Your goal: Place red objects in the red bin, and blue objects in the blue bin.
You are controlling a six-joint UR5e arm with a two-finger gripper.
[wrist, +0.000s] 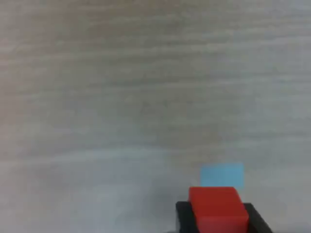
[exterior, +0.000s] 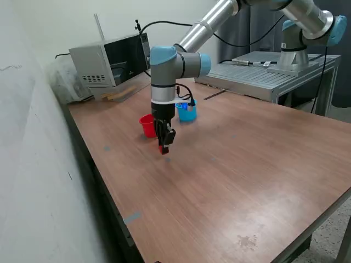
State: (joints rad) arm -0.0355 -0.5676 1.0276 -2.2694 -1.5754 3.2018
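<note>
Red cube (wrist: 216,209) sat right under the wrist camera, pinched between the black fingers (wrist: 182,217) of your claw (exterior: 164,143), which was closed on it with the flat faces square to the pads. Judging by its size and sharp edges, you had a light, rigid block, likely smooth plastic, so opposite flat sides were the right hold and a light squeeze enough. A pale blue tape mark (wrist: 222,174) lay on the wooden table (exterior: 236,181) just past the cube. In the exterior view the claw hung at centre frame; the red cup (exterior: 147,125) stood just left of it, and the light blue cup (exterior: 187,112) slightly upper right, behind the arm. No blue cubes showed.
</note>
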